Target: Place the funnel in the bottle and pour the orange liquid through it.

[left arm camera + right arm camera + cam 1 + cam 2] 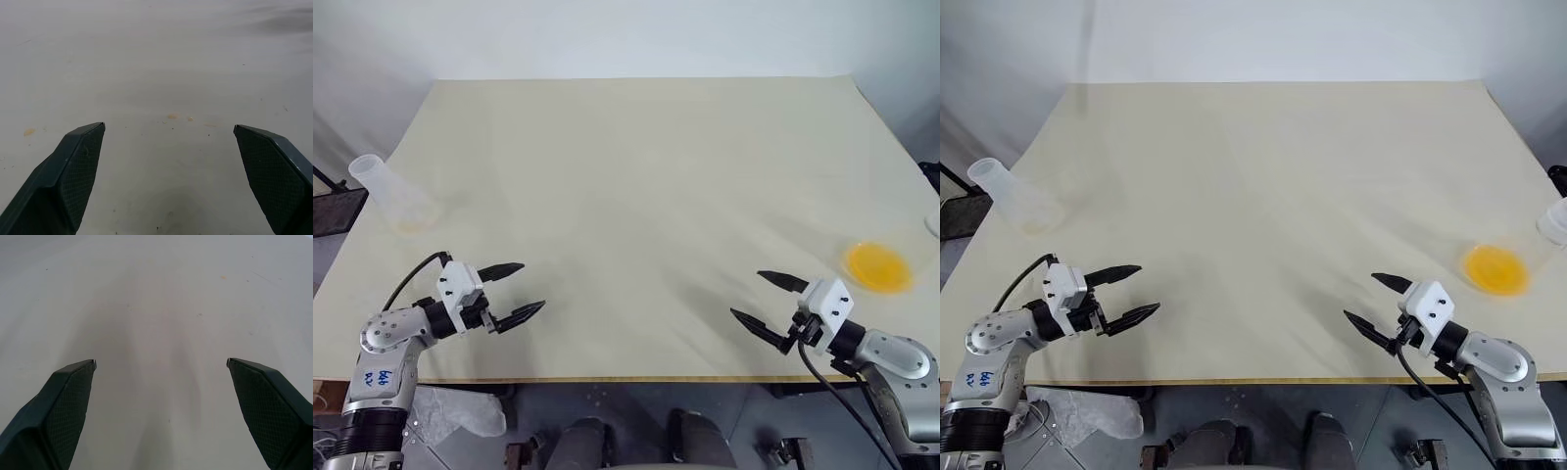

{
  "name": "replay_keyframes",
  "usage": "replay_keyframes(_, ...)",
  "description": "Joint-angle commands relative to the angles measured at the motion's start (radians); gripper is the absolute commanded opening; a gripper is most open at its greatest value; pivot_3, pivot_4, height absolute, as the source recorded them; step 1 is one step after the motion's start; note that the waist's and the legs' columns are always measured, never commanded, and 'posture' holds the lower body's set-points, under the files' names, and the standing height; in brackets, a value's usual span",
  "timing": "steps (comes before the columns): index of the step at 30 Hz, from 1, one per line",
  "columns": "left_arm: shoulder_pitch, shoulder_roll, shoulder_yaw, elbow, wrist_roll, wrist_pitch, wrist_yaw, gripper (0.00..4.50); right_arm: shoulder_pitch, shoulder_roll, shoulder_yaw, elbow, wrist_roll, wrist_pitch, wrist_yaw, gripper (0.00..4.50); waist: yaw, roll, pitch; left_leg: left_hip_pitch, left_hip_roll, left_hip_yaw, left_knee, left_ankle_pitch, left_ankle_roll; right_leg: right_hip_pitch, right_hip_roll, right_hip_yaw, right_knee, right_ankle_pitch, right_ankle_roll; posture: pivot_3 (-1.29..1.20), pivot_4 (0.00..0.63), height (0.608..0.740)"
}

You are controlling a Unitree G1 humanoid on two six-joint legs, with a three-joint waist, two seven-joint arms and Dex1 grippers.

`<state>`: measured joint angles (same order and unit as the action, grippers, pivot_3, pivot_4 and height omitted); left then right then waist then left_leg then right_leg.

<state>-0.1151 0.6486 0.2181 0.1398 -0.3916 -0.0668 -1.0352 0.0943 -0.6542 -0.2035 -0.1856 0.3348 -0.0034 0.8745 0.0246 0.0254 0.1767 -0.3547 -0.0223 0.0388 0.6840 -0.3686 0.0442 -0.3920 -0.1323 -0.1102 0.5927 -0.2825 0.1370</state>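
While the cream table [636,186] is lying bare across its middle under a white wall, the bottle [391,198] is standing at its left edge and the orange liquid [1495,268] is pooling in a clear bowl near the right edge. In the left wrist view the left gripper [168,134] is hanging spread wide over faintly speckled tabletop. In the right wrist view the right gripper [161,363] is hanging equally spread, holding nothing.

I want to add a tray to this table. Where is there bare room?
The whole middle and far half of the table is bare, between the bottle at the left edge and the orange liquid near the right edge. The near strip holds the left tool and right tool.
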Motion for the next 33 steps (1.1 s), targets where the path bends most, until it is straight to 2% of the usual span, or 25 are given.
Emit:
replay_keyframes(1,-0.021,0.0,0.015,-0.021,-0.003,0.008,0.034,4.5,-0.007,-0.006,-0.025,-0.002,0.011,-0.019,0.001,4.49,0.0,0.0,0.0,0.0,0.0,0.0,0.0,0.0,0.0,0.0,0.0,0.0,0.0,0.0,0.0,0.0,0.15,0.74)
replay_keyframes(13,-0.017,-0.031,0.038,-0.173,-0.035,0.113,0.153,4.5,-0.085,-0.009,-0.01,0.053,0.011,-0.009,0.009,4.49,-0.001,0.0,0.0,0.0,0.0,0.0,0.0,0.0,0.0,0.0,0.0,0.0,0.001,0.0,0.0,0.0,0.15,0.74)
replay_keyframes(17,0.02,-0.055,0.102,-0.272,-0.013,0.153,0.305,4.5,-0.137,-0.005,-0.008,0.071,0.013,0.007,-0.001,4.49,-0.003,-0.001,0.0,0.0,0.0,0.0,0.0,0.0,0.0,0.0,0.0,0.0,0.0,0.0,0.0,0.0,0.15,0.74)
replay_keyframes(23,0.141,-0.104,0.257,-0.51,-0.119,0.353,0.522,4.5,-0.183,0.009,-0.005,0.018,0.079,0.072,0.005,4.49,-0.002,-0.002,0.001,0.0,0.0,-0.001,0.0,0.0,0.0,0.0,-0.001,0.001,0.001,0.0,0.0,0.0,0.15,0.74)
replay_keyframes(28,0.144,-0.125,0.404,-0.568,-0.171,0.487,0.715,4.5,-0.26,0.014,0.006,0.053,0.093,0.098,0.006,4.49,0.0,-0.003,0.001,0.0,0.0,-0.002,0.002,0.0,0.0,0.001,-0.001,0.001,0.001,0.0,0.0,0.0,0.15,0.74)
replay_keyframes(33,0.178,-0.139,0.493,-0.613,-0.191,0.569,0.821,4.5,-0.317,0.021,0.031,0.108,0.073,0.075,0.026,4.49,-0.001,-0.004,0.001,0.0,0.0,-0.002,0.002,-0.001,-0.001,0.001,0.0,0.001,0.001,0.0,0.0,0.0,0.15,0.74)
